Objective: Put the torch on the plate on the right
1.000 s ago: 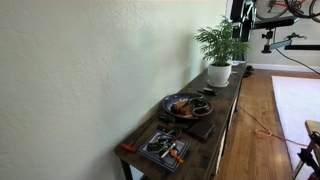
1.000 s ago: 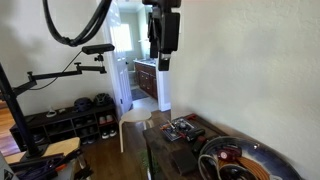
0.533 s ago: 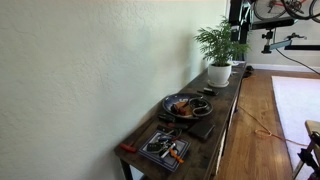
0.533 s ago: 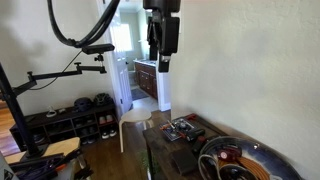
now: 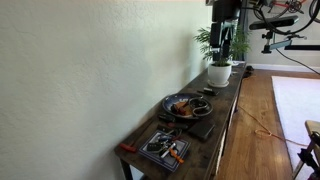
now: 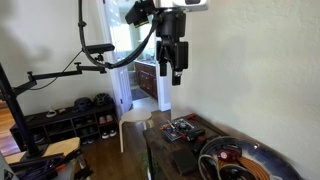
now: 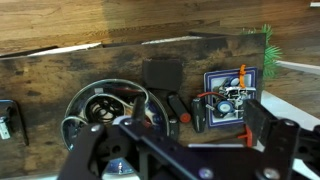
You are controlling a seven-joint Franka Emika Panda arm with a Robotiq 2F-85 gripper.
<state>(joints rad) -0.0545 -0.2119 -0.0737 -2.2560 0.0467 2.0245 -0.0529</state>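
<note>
Hanging high over the desk [image 7: 60, 70], with the hand [image 7: 180, 150] spread wide and pinching nothing. Torch [image 7: 172, 107] taken to be the short dark cylinder lying flat on the bare wood between the plate [image 7: 72, 105] and the tool tray [image 7: 210, 75], just beside the plate's rim and not on it, with a small red item [image 7: 186, 119] close against its tray side. Almost straight below the hand's middle in the wrist view, so mostly a long drop with little sideways shift. Long axis running across the desk's depth, with the two fingers [image 7: 268, 128] set apart along the desk's length. Closing line therefore already across the barrel's narrow width, probably with no wrist turn needed. Plate on the side away from the tray, already holding dark cable-like clutter, so only a short carry after the lift. Too small in the exterior views to pick out the torch.
</note>
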